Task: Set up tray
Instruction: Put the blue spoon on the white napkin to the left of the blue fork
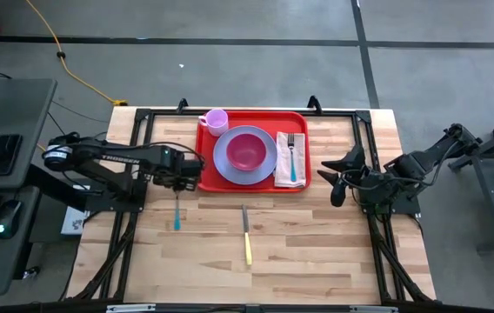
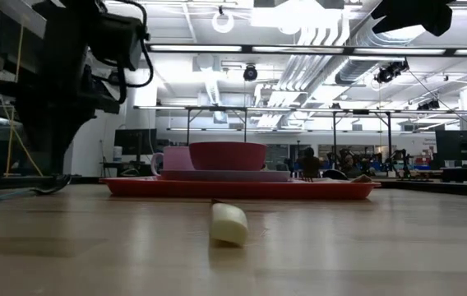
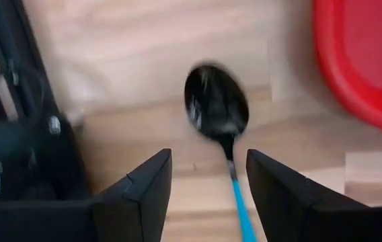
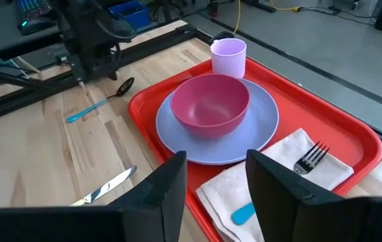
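Note:
The red tray (image 1: 208,178) lies at the table's far middle and carries a lavender plate (image 1: 222,156) with a pink bowl (image 1: 247,150), a pink cup (image 1: 216,120) and a white napkin (image 1: 285,165) with a blue-handled fork (image 1: 291,156). A blue-handled spoon (image 3: 216,107) lies flat on the wood just left of the tray. My left gripper (image 3: 208,158) hovers open over it, one finger on either side of the handle (image 3: 241,208), touching nothing. My right gripper (image 4: 216,161) is open and waits off the tray's right edge (image 1: 330,174).
A yellow-handled knife (image 1: 246,235) lies on the bare wood nearer the table's near edge, its handle end (image 2: 228,222) showing in the low view. Black frame rails (image 1: 134,130) run along the table's left and right sides. A desk with a keyboard stands to the left.

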Robot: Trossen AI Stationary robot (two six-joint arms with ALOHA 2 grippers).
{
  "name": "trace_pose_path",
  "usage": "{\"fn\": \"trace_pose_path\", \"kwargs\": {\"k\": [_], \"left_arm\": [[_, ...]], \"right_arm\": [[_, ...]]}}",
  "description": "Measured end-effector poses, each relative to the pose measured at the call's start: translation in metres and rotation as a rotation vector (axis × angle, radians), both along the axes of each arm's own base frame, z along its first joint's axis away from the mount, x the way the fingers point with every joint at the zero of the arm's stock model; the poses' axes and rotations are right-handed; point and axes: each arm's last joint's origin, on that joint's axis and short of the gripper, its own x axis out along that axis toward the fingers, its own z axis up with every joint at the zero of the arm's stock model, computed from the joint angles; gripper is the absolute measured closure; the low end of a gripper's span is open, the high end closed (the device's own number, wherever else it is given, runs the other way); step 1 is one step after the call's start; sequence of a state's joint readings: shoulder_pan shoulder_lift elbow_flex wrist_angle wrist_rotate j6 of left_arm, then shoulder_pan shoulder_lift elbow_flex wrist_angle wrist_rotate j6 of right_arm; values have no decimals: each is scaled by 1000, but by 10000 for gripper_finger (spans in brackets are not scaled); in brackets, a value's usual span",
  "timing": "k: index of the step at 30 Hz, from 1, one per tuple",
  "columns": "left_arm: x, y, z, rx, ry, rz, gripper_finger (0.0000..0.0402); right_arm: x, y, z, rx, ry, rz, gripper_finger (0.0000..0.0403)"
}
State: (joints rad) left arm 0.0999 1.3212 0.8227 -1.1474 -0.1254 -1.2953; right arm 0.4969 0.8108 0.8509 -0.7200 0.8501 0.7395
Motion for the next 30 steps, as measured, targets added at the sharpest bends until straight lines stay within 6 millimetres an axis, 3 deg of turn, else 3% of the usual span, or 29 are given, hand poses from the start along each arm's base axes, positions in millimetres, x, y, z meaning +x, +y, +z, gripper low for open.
{"fn": "trace_pose_path", "kwargs": {"k": [14, 23, 30], "left_arm": [[-8, 49, 0, -42, 16, -322, 181], [-16, 67, 0, -225, -91, -621, 181], [-24, 81, 0, -233, -104, -705, 181]], "right_arm": [[0, 1, -1, 26, 11, 32, 269], [0, 2, -1, 58, 13, 48, 269], [2, 3, 2, 73, -19, 47, 269]]}}
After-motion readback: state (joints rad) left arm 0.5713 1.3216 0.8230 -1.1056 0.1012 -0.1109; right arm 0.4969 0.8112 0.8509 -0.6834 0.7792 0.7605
